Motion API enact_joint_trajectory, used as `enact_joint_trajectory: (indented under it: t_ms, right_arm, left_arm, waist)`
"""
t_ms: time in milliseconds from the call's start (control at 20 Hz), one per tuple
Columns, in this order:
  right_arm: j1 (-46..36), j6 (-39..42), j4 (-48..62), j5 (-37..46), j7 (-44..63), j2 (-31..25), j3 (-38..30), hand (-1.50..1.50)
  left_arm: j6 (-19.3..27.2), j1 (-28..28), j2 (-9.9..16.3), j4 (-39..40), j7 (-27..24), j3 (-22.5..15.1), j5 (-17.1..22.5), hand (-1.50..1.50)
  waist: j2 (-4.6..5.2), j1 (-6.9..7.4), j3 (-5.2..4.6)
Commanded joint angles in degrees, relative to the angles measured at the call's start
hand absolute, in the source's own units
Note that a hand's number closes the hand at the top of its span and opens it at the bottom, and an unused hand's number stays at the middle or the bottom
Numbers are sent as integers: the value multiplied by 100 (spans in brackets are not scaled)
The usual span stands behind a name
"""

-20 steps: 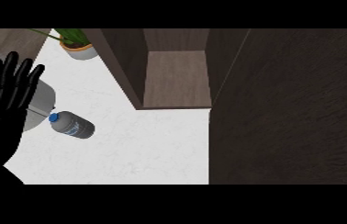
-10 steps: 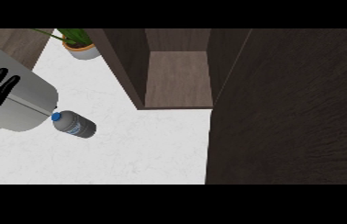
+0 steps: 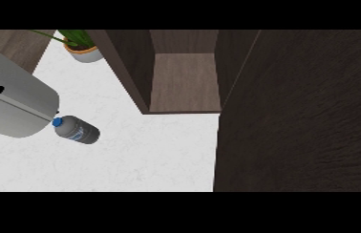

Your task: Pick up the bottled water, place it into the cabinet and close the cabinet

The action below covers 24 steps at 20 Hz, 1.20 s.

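The bottled water [image 3: 78, 130] stands upright on the white counter [image 3: 141, 155], blue cap on top. A grey appliance [image 3: 21, 105] fills the left edge, and its lower end almost touches the cap. Of the left hand [image 3: 1, 89] only a black sliver shows at the picture's edge. The cabinet [image 3: 182, 81] stands open behind the bottle, with a bare wooden shelf inside. Its dark door [image 3: 289, 122] is swung out and covers the right side of the view. My right hand is not visible.
A potted plant [image 3: 86, 52] in a pale pot stands at the back left, beside the cabinet's left wall [image 3: 130, 65]. White counter stretches between the bottle and the open door.
The left hand, raised with spread fingers a second ago, has slid off the left edge. It has uncovered the grey appliance beside the bottle's cap. The bottle and cabinet have not moved.
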Motion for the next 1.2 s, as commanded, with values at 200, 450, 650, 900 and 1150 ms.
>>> enact_joint_trajectory:
  t_ms: [200,450,650,900,1150]
  right_arm:
    - [893,55,-1080,139,49,-166,377,-150]
    - [1067,120,-1019,335,-280,-270,484,-150]
    - [1356,55,-1236,416,-331,-334,605,-150]
    - [1394,-7,-967,691,-691,-298,936,-150]
    - [1772,56,-1084,778,-1037,-486,1056,-150]
  left_arm:
    - [-589,-507,112,1549,-394,27,-623,-150]
    - [-676,-737,-227,2546,-969,-330,-1671,-150]
    - [-810,-832,-403,3116,-1256,-512,-1966,-150]
    - [-725,-1476,-635,4499,-2048,-607,-2611,-150]
    - [-642,-1692,-519,5389,-2952,-759,-3368,-150]
  waist:
    - [13,-44,-4]
    - [30,-104,-11]
    - [23,-80,-11]
    - [49,-130,-19]
    - [46,-225,-26]
